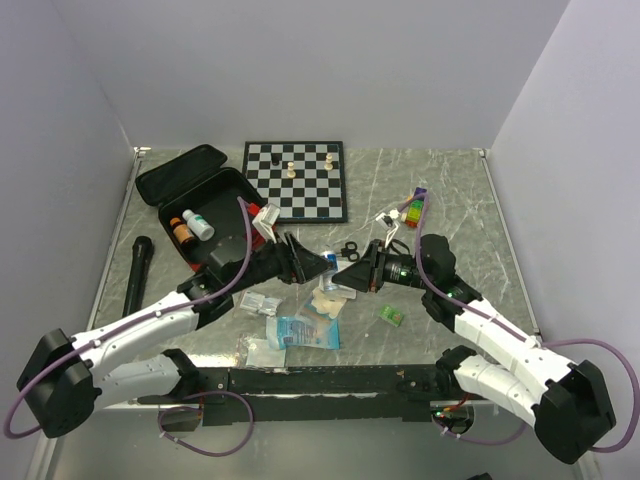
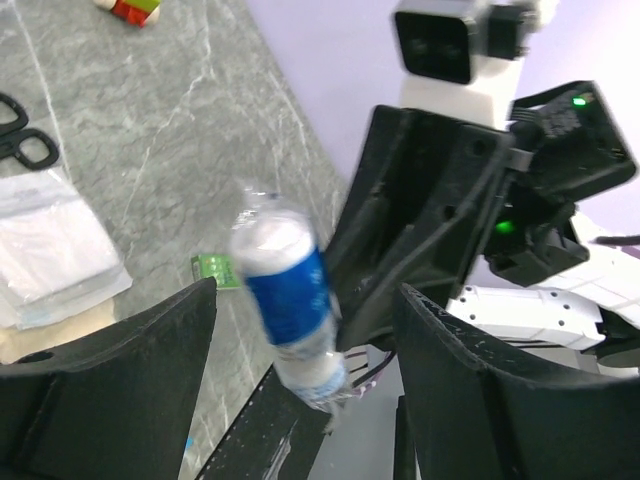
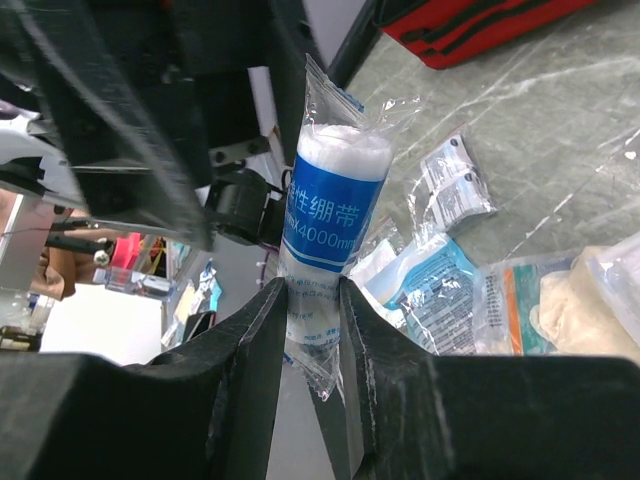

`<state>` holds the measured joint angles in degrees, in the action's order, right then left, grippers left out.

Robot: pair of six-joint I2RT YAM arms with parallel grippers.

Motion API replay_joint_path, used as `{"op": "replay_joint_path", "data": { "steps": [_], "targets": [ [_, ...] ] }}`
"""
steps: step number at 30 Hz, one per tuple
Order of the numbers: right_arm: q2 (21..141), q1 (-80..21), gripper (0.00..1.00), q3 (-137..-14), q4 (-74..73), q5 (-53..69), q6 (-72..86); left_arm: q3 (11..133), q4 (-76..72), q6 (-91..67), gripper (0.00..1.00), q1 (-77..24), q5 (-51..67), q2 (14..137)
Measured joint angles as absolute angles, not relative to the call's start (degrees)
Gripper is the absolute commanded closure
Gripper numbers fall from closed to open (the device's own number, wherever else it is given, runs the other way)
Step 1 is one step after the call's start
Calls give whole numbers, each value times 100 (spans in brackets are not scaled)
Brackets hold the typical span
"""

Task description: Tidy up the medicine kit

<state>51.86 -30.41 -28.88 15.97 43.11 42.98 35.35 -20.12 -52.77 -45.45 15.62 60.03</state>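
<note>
The medicine kit (image 1: 190, 185) lies open at the back left, black lining up, with a strip of its red outside (image 1: 266, 226) showing at its right edge; that red shell (image 3: 480, 30) also shows in the right wrist view. Above the table's middle, my right gripper (image 1: 347, 274) (image 3: 313, 290) is shut on the lower end of a plastic-wrapped bandage roll (image 3: 335, 200) with a blue label. My left gripper (image 1: 318, 268) (image 2: 305, 300) stands open with the bandage roll (image 2: 285, 300) between its fingers (image 2: 150, 370), a gap on each side.
Two small bottles (image 1: 190, 227) lie in the kit. A chessboard (image 1: 296, 180) with a few pieces sits behind. Scissors (image 1: 347, 250), flat sachets and packets (image 1: 305, 330), a green packet (image 1: 390, 315), a colourful box (image 1: 415, 210) and a black cylinder (image 1: 139, 270) lie on the table.
</note>
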Motion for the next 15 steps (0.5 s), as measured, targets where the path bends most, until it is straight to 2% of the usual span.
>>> {"op": "replay_joint_path", "data": {
  "steps": [7,15],
  "targets": [
    [5111,-3116,66,-2888,1715,4294,4300,3535,-1905,-5332,29,-4545,1555,6112],
    [5129,-3212,66,-2888,1717,4289,4298,3535,-1933,-5371,53,-4545,1535,6117]
  ]
}}
